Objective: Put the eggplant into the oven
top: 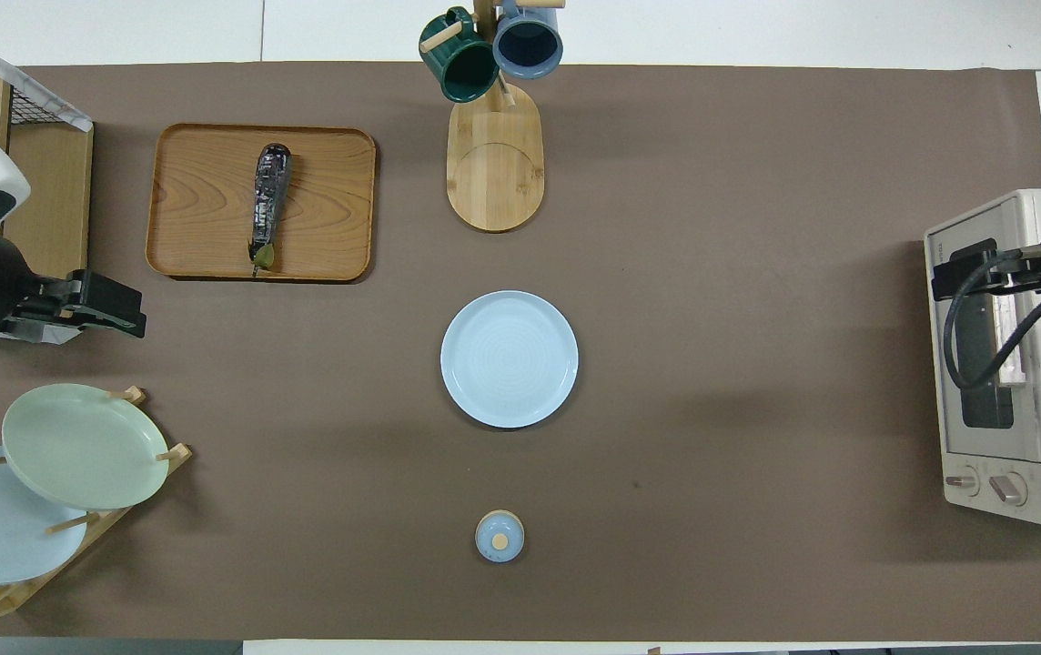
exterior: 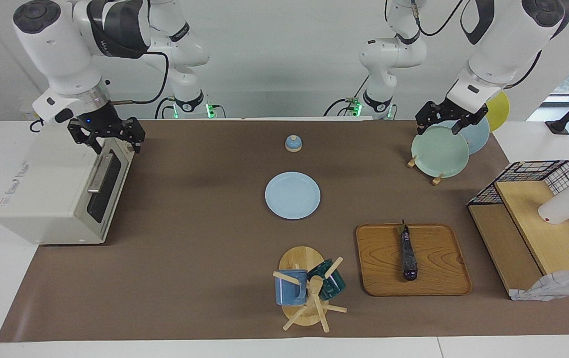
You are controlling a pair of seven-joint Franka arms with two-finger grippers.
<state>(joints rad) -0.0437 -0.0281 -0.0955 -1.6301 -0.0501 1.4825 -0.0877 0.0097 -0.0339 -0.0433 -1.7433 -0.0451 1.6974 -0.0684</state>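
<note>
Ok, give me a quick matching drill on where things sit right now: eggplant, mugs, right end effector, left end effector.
Things:
1. eggplant
2. mugs
3. right end effector
4. left end effector

Places:
A. in the air beside the plate rack
B. on the wooden tray
C. at the oven door's upper edge
D. hanging on the wooden mug tree

Pairs: 1-B, 2-D, 3-C, 4-A
</note>
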